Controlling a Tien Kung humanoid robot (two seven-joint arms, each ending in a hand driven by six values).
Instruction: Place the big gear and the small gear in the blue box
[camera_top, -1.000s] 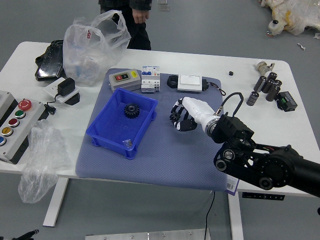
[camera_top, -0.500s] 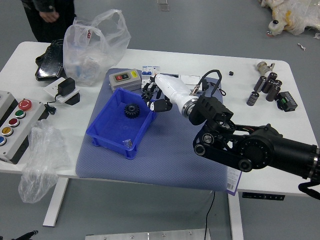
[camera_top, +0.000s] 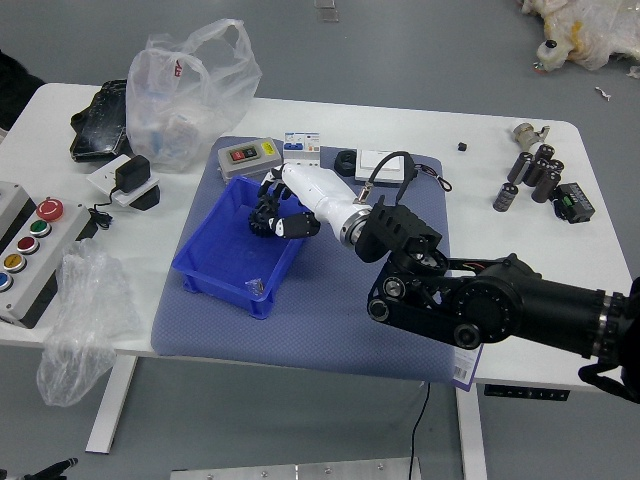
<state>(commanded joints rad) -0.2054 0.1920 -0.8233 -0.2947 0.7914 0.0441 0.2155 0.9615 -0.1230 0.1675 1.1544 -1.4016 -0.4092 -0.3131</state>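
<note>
Over the blue box, the right hand hangs, its fingers pinching what looks like a dark gear, presumably so that letting go lands it inside. Another gear lies in the box, partly hidden. The mat probably steadies the box. The left hand rests at the lower-left corner.
</note>
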